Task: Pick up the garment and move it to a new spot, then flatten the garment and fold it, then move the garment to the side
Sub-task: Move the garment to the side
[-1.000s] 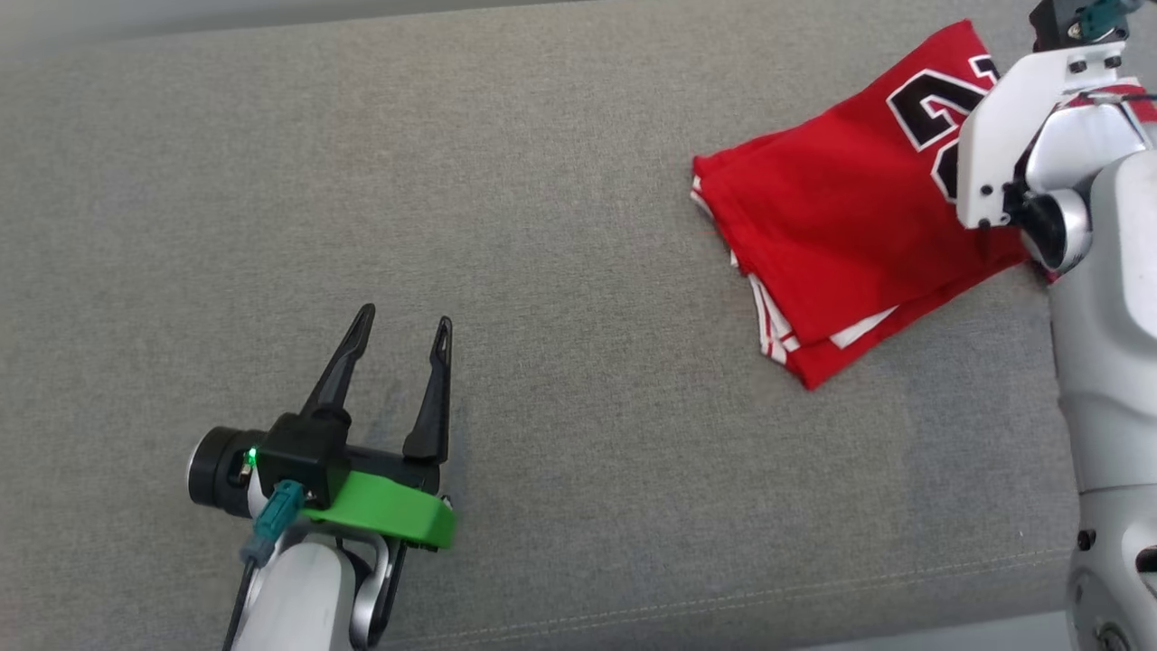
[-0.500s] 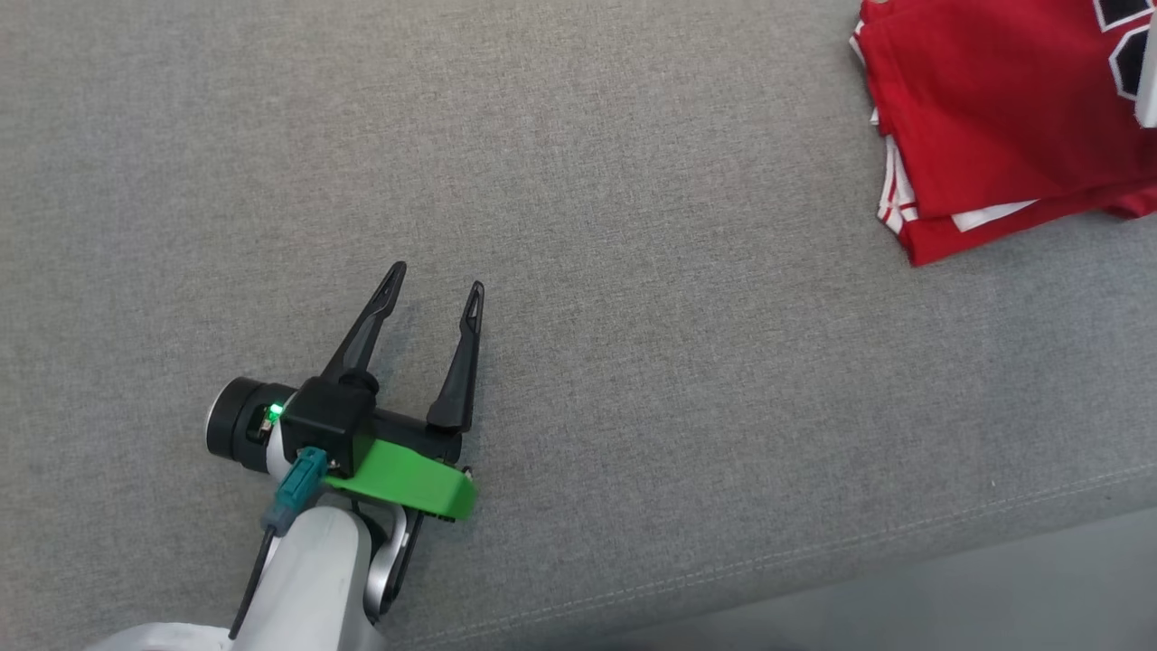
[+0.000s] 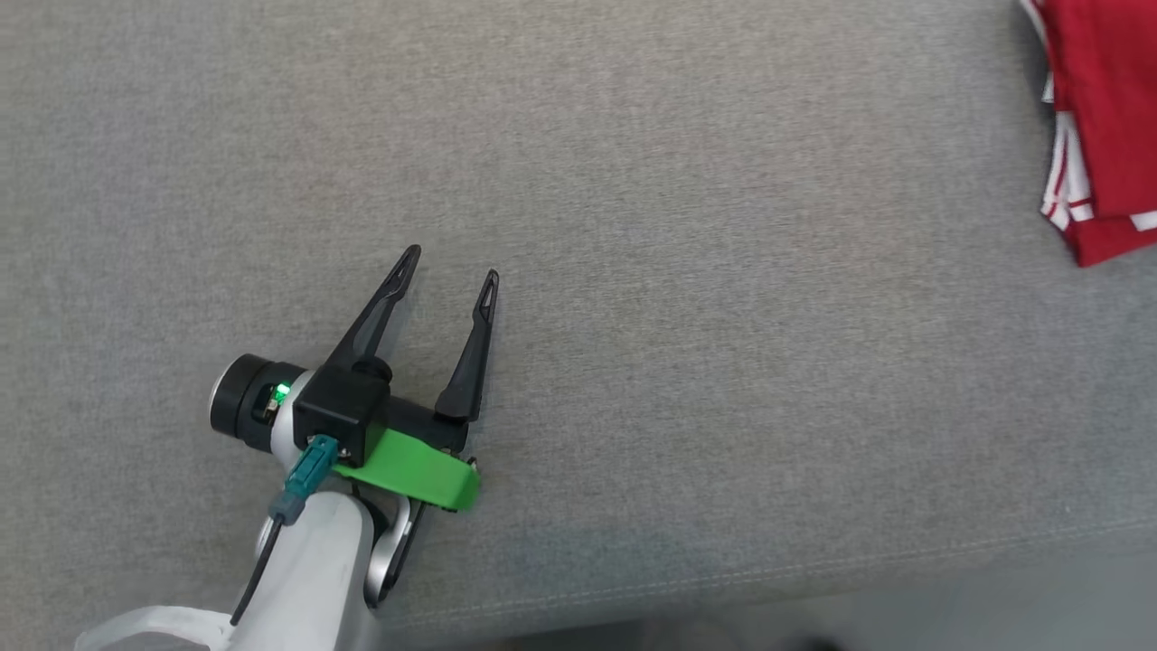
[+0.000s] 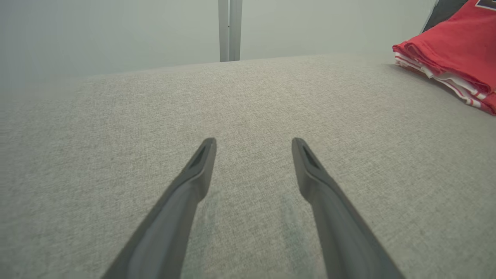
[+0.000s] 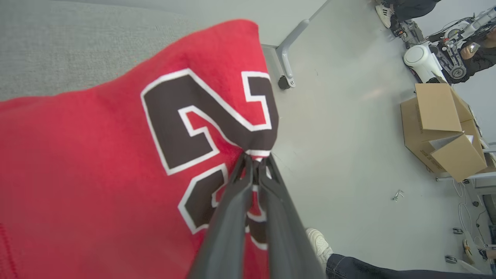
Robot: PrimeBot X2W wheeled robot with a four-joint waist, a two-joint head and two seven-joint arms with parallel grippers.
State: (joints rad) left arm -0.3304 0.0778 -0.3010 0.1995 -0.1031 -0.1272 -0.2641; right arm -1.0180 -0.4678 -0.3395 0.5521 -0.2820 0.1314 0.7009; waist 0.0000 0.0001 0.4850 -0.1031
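Our left gripper [image 3: 451,265] hovers at seven o'clock in the head view, fingers spread wide apart, over the grey fabric surface [image 3: 723,316]. The folded red garment [image 3: 1103,136] lies at two o'clock, well apart from it. In the right wrist view our right gripper [image 5: 252,159] is pinched tight on the garment's edge beside the black numeral [image 5: 201,116]; a person's shoe [image 5: 317,240] shows at five o'clock.

The garment [image 3: 1105,108] is a red jersey with white stripes along its edges and a big dark number outlined in white. It is folded into several flat layers and lies on the grey cushion [image 3: 633,226], at its right end. The edge beside the number is pinched in the right gripper [image 5: 254,157].
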